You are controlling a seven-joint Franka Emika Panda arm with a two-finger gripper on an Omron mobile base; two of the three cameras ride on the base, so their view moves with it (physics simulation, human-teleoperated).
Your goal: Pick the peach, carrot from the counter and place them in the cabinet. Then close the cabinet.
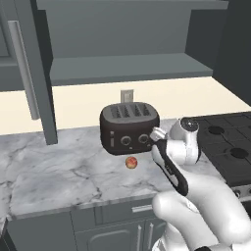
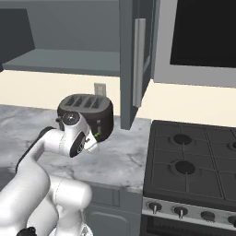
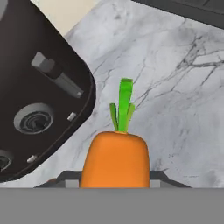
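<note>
Carrot (image 3: pixel 114 159) sat closest, stiff and light yet tapered enough to slip, so the gripper (image 3: pixel 114 179) had shut its jaws across its thick orange body beside the toaster (image 3: pixel 35 92), low over the counter (image 3: pixel 175 87).

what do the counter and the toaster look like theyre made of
The counter looks like polished marble or a stone-look slab: grey-white with dark veins. The toaster seems dark plastic or coated metal with a soft sheen, with round knobs on its front. Both are rendered, so the material is a guess.
</note>
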